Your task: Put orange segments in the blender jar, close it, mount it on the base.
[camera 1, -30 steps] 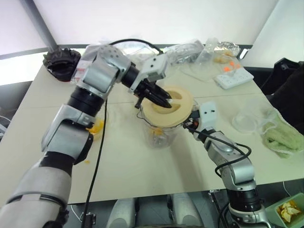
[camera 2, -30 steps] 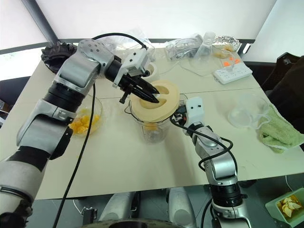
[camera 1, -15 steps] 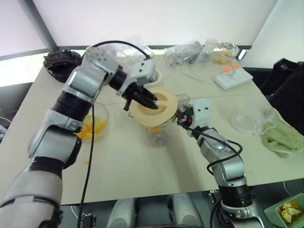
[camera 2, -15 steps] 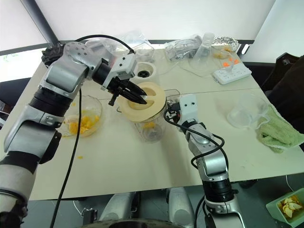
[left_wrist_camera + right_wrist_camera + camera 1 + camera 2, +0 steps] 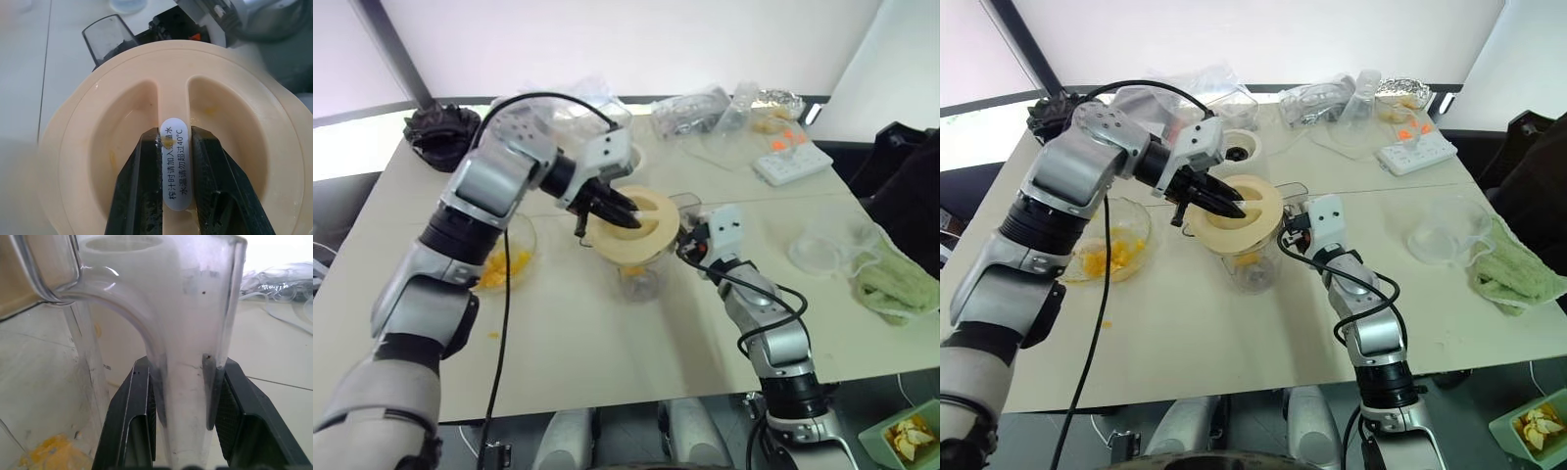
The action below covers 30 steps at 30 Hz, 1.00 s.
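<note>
Settling lower, lid (image 5: 161,161) pinched by left tool (image 5: 173,171) nears seating on jar (image 5: 1253,257); right tool (image 5: 182,396) clamps its handle (image 5: 195,333)

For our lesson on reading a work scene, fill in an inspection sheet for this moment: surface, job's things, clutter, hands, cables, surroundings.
Surface: pale table.
Job's things: blender jar upright, orange segments inside; cream lid at its mouth, not seated flat; base behind.
Clutter: glass bowl of fruit, power strip, plastic bags, green cloth.
Hands: left hand shut on lid's ridge; right hand shut on jar's handle.
Cables: black cable along left arm.
Surroundings: green tub of peels on floor.
</note>
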Motion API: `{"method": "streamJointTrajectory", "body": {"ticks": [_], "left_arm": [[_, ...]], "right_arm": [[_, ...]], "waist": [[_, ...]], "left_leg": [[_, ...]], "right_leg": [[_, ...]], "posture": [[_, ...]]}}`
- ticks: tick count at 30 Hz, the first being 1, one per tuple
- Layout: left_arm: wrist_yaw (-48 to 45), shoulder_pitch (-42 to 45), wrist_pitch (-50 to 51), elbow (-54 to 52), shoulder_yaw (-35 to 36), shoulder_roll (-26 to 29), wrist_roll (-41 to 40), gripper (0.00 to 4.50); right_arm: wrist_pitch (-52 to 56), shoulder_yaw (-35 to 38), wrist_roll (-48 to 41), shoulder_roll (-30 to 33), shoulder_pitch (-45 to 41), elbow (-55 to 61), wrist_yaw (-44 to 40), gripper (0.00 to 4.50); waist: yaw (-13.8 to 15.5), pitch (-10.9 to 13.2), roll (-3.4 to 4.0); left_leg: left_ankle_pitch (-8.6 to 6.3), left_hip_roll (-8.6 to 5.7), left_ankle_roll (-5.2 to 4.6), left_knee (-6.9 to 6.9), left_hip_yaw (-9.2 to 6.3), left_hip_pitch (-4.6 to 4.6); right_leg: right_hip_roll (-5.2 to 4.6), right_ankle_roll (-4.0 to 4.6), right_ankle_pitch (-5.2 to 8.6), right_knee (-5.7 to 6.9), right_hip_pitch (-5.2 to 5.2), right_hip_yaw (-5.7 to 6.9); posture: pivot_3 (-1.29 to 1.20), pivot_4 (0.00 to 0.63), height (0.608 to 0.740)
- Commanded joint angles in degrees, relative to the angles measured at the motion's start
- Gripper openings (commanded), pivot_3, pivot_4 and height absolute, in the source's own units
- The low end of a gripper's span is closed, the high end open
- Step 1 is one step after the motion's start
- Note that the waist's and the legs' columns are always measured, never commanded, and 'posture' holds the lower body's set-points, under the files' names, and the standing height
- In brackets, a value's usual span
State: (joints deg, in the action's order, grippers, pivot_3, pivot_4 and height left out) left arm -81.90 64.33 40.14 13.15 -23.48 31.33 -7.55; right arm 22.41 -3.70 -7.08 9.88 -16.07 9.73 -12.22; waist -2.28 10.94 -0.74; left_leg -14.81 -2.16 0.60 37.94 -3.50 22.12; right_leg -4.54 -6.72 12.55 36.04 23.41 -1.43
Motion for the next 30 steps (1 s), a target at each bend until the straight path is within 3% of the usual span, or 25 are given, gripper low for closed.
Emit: {"method": "streamJointTrajectory", "body": {"ticks": [1,7,17,28,30], "left_arm": [[9.4,-4.0,8.4,4.4,-8.0,-0.5,9.1,0.26],[14.7,-4.7,17.4,4.4,-8.8,-2.0,8.9,0.26],[22.4,-4.7,29.2,3.4,-6.6,-4.6,6.8,0.26],[25.5,-4.5,31.0,0.5,-3.2,-5.7,4.7,0.26],[25.4,-4.9,30.0,-0.7,-2.8,-5.4,4.3,1.29]], "right_arm": [[-4.6,1.4,0.6,-0.2,-1.6,4.8,0.7,0.99],[-6.7,0.8,4.1,1.2,0.2,5.8,1.7,0.99],[-9.5,0.8,6.9,1.9,2.0,6.3,2.4,0.99],[-9.8,0.7,6.7,1.8,2.1,5.6,2.2,0.99],[-9.9,0.8,6.6,1.8,1.9,5.4,2.1,0.99]], "waist": [[0.1,-0.1,0.07],[0.6,-0.5,0.38],[1.6,-1.4,0.78],[1.7,-1.4,0.8],[1.6,-1.4,0.8]], "left_leg": [[0.0,0.0,0.0,0.0,-0.01,-0.09],[-0.03,0.03,0.0,-0.06,-0.13,-0.76],[-0.04,-0.02,0.02,-0.06,-0.34,-0.82],[-0.05,-0.16,0.04,-0.11,-0.51,-0.73],[-0.05,-0.17,0.04,-0.15,-0.51,-0.73]], "right_leg": [[-0.02,0.07,0.08,-0.02,-0.1,0.0],[-0.13,-0.04,0.5,-0.27,-0.89,0.07],[-0.14,-0.05,0.51,-0.71,-1.08,0.1],[-0.26,-0.15,0.58,-0.9,-1.08,0.11],[-0.29,-0.16,0.59,-0.9,-1.07,0.11]], "posture": [[0.0,0.15,0.74],[0.0,0.15,0.74],[0.0,0.15,0.74],[0.0,0.15,0.74],[0.0,0.15,0.74]]}}
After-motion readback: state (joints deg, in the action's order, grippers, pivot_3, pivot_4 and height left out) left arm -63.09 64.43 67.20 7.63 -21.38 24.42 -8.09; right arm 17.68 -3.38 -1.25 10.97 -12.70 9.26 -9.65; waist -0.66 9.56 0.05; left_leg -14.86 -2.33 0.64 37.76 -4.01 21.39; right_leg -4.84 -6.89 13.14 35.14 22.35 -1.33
